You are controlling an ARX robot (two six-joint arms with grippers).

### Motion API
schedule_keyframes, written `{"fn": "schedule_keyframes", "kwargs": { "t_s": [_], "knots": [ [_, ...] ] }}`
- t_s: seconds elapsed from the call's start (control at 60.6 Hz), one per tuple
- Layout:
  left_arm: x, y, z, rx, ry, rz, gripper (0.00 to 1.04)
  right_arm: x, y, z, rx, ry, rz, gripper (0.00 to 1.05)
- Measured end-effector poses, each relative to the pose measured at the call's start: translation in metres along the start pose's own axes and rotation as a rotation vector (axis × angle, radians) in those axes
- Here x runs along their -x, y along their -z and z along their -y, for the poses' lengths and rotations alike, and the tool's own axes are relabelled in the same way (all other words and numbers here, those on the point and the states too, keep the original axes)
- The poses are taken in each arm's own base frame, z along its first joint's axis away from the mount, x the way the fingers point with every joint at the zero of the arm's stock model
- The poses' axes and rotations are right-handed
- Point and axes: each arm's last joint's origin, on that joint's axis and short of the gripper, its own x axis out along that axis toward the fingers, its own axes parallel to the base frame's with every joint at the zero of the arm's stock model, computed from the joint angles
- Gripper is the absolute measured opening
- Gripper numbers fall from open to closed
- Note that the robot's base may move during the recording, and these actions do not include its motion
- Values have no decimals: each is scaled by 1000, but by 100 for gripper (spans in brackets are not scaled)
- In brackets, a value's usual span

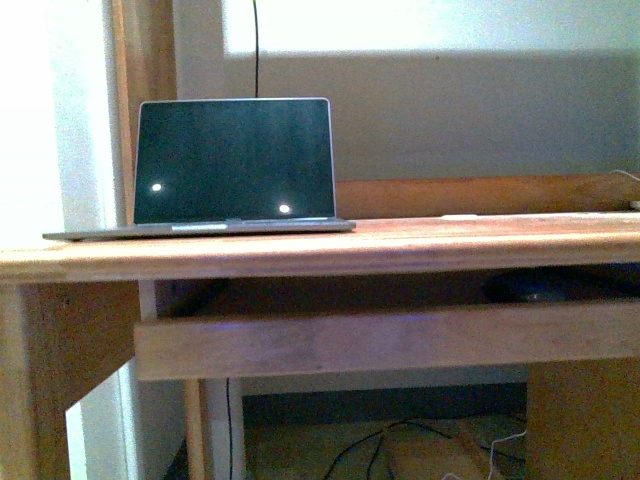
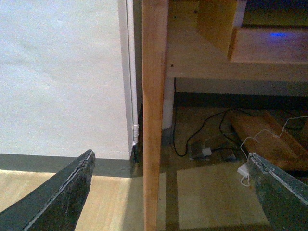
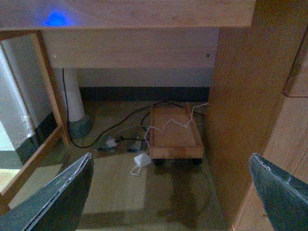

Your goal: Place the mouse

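Observation:
A dark rounded shape point(image 1: 540, 290) lies in the shadow under the desktop at the right, on the pull-out shelf point(image 1: 400, 340); it looks like the mouse but is dim. Neither arm shows in the front view. My left gripper point(image 2: 173, 192) is open and empty, low near the floor, facing the desk's left leg point(image 2: 155, 120). My right gripper point(image 3: 171, 192) is open and empty, in front of the desk, facing the open space under it. The mouse shows in neither wrist view.
An open laptop point(image 1: 235, 165) with a dark screen stands on the wooden desktop point(image 1: 450, 245) at the left. Under the desk lie black and white cables point(image 3: 115, 139), a white adapter point(image 3: 142, 160) and a wheeled wooden trolley point(image 3: 174, 132). A white wall point(image 2: 57, 72) is left of the leg.

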Motion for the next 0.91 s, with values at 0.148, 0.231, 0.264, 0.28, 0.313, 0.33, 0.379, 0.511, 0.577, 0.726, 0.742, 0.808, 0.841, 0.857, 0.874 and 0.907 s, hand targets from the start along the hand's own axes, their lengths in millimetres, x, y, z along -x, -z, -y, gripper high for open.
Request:
{"fn": "schedule_keyframes", "kwargs": {
  "t_s": [0.148,0.231,0.264,0.28,0.313,0.33,0.379,0.511,0.577,0.726,0.742,0.808,0.841,0.857,0.874,0.907],
  "knots": [
    [0,0,0,0,0,0,97,0,0,0,0,0,0,97],
    [0,0,0,0,0,0,97,0,0,0,0,0,0,97],
    [0,0,0,0,0,0,97,0,0,0,0,0,0,97],
    [0,0,0,0,0,0,97,0,0,0,0,0,0,97],
    [0,0,0,0,0,0,97,0,0,0,0,0,0,97],
    [0,0,0,0,0,0,97,0,0,0,0,0,0,97],
    [0,0,0,0,0,0,97,0,0,0,0,0,0,97],
    [-4,1,3,-11,188,-277,97,0,0,0,0,-2,0,97],
    [-21,7,0,-119,238,-374,97,0,0,0,0,0,0,97],
    [-91,4,-15,-628,257,-208,97,0,0,0,0,0,0,97],
    [-97,5,-15,-684,272,-184,97,0,0,0,0,0,0,97],
    [-119,10,-15,-878,327,-83,97,0,0,0,0,0,0,97],
    [-131,13,-13,-977,354,-25,97,0,0,0,0,0,0,97],
    [-134,14,-12,-989,357,-14,97,0,0,0,0,0,0,97],
    [-140,15,-11,-1044,366,13,97,0,0,0,0,0,0,97],
    [-148,17,-8,-1105,382,52,97,0,0,0,0,0,0,97]
  ]
}}
